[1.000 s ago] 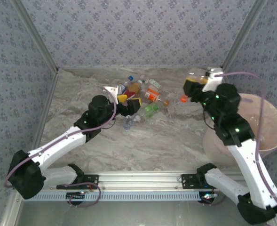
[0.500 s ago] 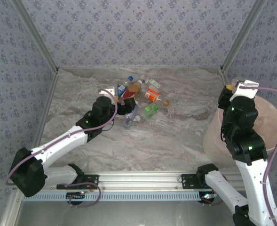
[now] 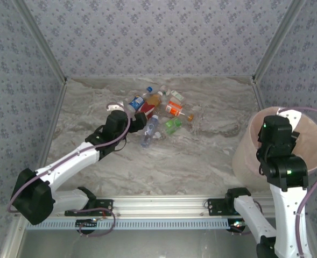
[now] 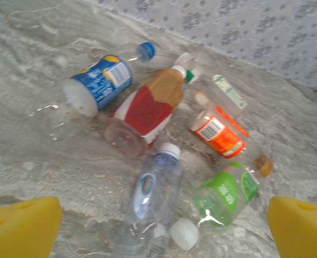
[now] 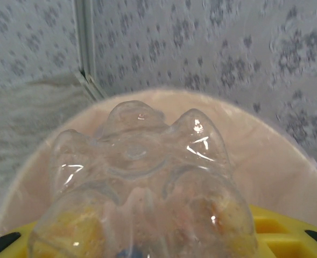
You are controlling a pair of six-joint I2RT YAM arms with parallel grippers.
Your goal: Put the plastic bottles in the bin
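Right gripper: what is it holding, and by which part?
A clear bottle, held around its body, with its base sticking out toward the bin.

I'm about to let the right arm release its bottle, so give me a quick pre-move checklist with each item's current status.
1. Grip: right gripper shut on the clear bottle: ok.
2. Position: clear bottle over the bin opening: ok.
3. Other arm: left gripper open: ok.
4. Aim: white-capped bottle lies between its pads: ok.
5. Room inside bin: cannot tell, the held bottle hides it.
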